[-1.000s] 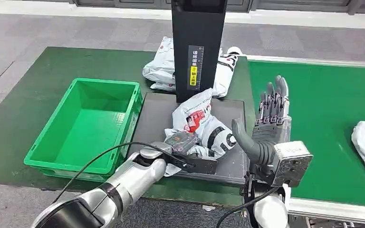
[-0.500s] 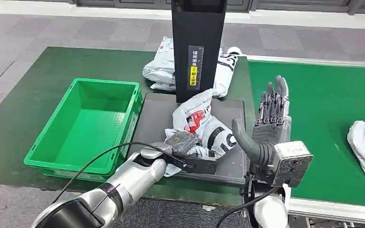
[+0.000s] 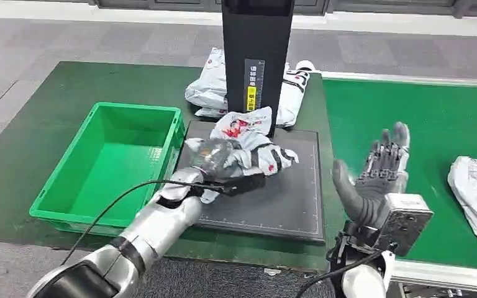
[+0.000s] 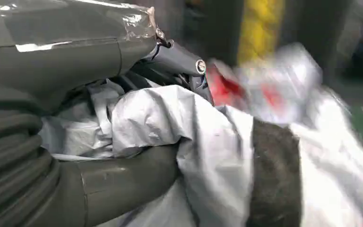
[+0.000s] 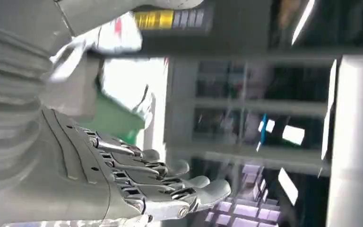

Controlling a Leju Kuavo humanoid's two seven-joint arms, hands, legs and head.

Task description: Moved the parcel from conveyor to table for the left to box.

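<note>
the parcel [image 3: 239, 152] is gripped by the left hand [image 3: 208, 162] above the dark mat, just beside the green box [image 3: 109, 162], while the right hand [image 3: 379, 177] is held open-fingered; its loose tail could be snagged on the box rim.

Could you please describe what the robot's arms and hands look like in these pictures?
Both arms are silver metal with black bands and trailing black cables. The left hand and right hand have grey ribbed covers, thick grey thumbs and darker segmented fingers. A boxy silver camera block sits at the right wrist.
</note>
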